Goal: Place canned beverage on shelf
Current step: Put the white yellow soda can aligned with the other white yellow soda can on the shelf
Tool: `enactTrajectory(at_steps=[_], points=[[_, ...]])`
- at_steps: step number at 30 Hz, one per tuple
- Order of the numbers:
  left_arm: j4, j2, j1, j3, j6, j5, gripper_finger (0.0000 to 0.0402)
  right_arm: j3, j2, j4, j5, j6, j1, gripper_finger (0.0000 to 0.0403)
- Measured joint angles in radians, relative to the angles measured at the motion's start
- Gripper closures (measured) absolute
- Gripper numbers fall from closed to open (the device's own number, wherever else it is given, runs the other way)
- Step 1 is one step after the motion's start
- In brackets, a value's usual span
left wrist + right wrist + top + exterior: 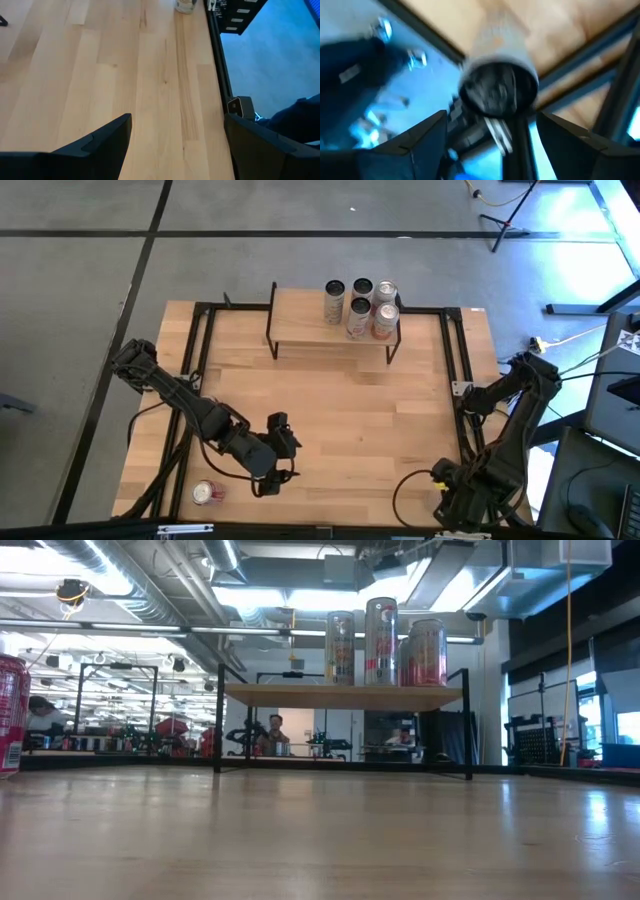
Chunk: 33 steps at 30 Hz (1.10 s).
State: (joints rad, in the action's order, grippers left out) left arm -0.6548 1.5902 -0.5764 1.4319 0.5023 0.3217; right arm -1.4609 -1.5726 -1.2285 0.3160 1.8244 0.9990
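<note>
A red can point(208, 492) stands upright on its base on the wooden table near the front left corner; it also shows at the edge of the low view point(9, 712). The shelf point(310, 318), a light board on thin black legs, stands at the table's far middle, with several cans point(361, 306) upright on its right half. In the low view the shelf point(300, 696) carries the cans point(381, 642). My left gripper point(283, 458) is open and empty, to the right of the red can; only bare table shows between its fingers point(107, 142). My right gripper point(452, 502) is open and empty at the front right.
A black metal frame point(452, 360) runs around the tabletop's edges. The left half of the shelf board is bare. The right arm is folded over the table's right edge point(510, 420). People and equipment show in the room behind the table point(275, 730).
</note>
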Motion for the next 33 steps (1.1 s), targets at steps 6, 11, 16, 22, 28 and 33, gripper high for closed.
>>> enactTrajectory(at_steps=[6, 11, 16, 22, 28, 33], points=[[0.000, 0.000, 0.000, 0.000, -0.016, -0.002, 0.0097, 0.000, -0.003, 0.007, 0.015, -0.063, 0.000, 0.0109], [-0.004, 0.000, 0.000, 0.000, -0.016, -0.018, 0.0097, 0.000, -0.003, -0.027, 0.017, -0.068, -0.012, 0.0109], [-0.004, 0.000, 0.000, 0.000, -0.016, -0.028, 0.0097, 0.000, -0.003, -0.023, 0.018, -0.067, -0.013, 0.0082], [-0.004, 0.000, 0.000, 0.000, -0.016, -0.028, 0.0097, 0.000, -0.003, -0.018, -0.049, -0.059, -0.011, 0.0009], [0.001, 0.000, 0.000, 0.000, -0.006, -0.045, 0.0097, 0.000, -0.003, 0.025, -0.060, -0.070, -0.010, 0.0046], [0.004, 0.000, 0.000, 0.001, 0.002, -0.080, 0.0097, 0.001, -0.006, 0.015, -0.140, -0.044, 0.003, 0.0064]])
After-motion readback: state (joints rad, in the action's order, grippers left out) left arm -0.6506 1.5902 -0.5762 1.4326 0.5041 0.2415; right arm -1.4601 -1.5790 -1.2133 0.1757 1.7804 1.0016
